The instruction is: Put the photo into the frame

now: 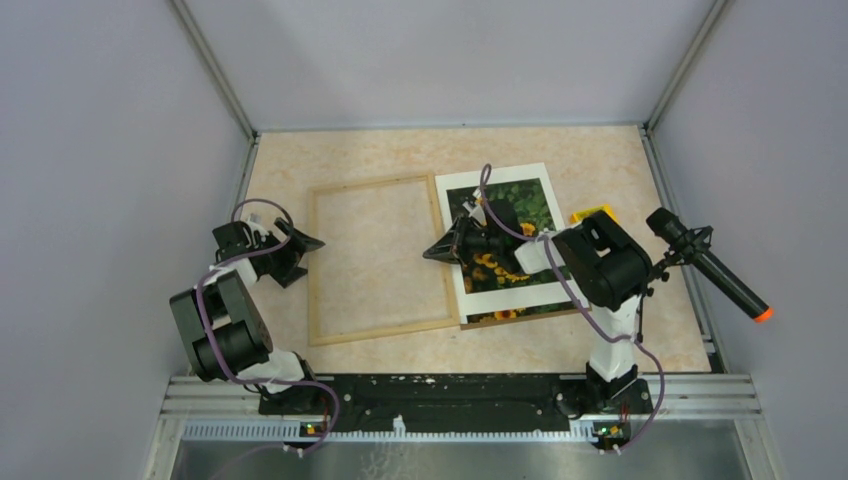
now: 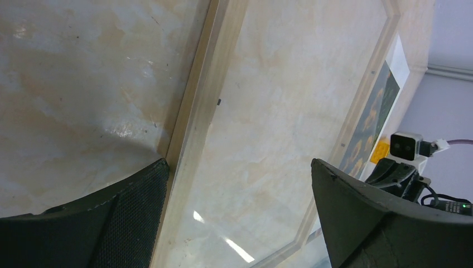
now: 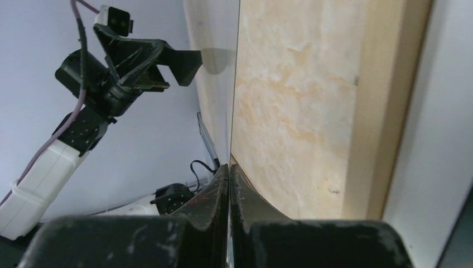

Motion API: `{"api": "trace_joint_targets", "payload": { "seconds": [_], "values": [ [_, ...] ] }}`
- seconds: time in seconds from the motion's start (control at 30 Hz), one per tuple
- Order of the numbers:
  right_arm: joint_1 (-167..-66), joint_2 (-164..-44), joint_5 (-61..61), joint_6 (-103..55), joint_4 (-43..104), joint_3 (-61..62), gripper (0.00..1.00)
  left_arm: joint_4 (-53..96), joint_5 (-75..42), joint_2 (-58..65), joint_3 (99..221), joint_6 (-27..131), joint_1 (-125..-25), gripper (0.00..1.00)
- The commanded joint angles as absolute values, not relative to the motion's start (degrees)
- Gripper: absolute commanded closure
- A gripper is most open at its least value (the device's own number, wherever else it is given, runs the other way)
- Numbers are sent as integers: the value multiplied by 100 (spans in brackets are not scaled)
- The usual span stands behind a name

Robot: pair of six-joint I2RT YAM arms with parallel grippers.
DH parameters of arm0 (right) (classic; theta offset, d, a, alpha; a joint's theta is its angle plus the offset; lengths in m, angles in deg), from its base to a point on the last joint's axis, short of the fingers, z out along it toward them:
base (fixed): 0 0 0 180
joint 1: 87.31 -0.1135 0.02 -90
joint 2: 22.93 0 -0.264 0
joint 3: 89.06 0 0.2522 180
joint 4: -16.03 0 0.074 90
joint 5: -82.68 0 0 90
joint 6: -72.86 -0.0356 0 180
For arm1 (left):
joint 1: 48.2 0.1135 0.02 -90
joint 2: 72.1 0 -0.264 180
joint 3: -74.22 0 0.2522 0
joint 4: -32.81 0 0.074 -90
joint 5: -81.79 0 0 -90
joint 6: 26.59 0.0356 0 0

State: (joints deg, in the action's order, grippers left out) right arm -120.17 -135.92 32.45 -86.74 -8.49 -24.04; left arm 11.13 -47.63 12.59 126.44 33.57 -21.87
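Two risks noted. First: the right pincer (image 1: pixel 432 250) is closed, fingers pinching the edge of a thin clear sheet. Closed tips against a flat print would likely shove or crease it rather than lift it. Second: the left pincer (image 1: pixel 308 258) gapes wide, straddling the left rail of the frame (image 1: pixel 385 332) with no visible contact. The frame is therefore unsecured, and a push from the right could skate it across the tabletop (image 1: pixel 330 160).

Photo (image 1: pixel 520 205) lies flat outside the frame, just right of it, bordered by a white mat (image 1: pixel 455 185). The mat's left margin is against or slightly over the frame's right rail; cannot tell which. The right pincer's tips sit left of that seam, over the frame's opening, and the print extends away beneath the right wrist. Not yet in the frame.
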Motion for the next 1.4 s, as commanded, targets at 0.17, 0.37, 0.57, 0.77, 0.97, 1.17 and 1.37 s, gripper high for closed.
{"api": "trace_joint_targets", "payload": {
  "seconds": [0.17, 0.37, 0.57, 0.77, 0.97, 1.17, 1.37],
  "values": [
    [-12137, -12762, 2504, -8706, -1331, -3116, 100, 1200, -5102, 1245, 12620, 3292, -2207, 1],
    [-12194, -12656, 2241, -8471, -1437, -3357, 100, 1220, -5111, 1280, 12613, 3275, -2209, 1],
    [-12196, -12909, 2404, -8465, -1627, -3255, 100, 1225, -5112, 1285, 12606, 3270, -2209, 1],
    [-12213, -13083, 2680, -8446, -1563, -3098, 100, 1232, -5119, 1307, 12615, 3270, -2205, 1],
    [-12217, -13191, 3086, -8829, -1690, -3039, 100, 1250, -5126, 1297, 12612, 3259, -2207, 1],
    [-12137, -13400, 3275, -9466, -2329, -3004, 100, 1258, -5155, 1318, 12608, 3248, -2209, 1],
    [-12069, -13324, 3329, -9609, -2482, -3126, 100, 1224, -5141, 1331, 12629, 3278, -2206, 1]
  ]
}}
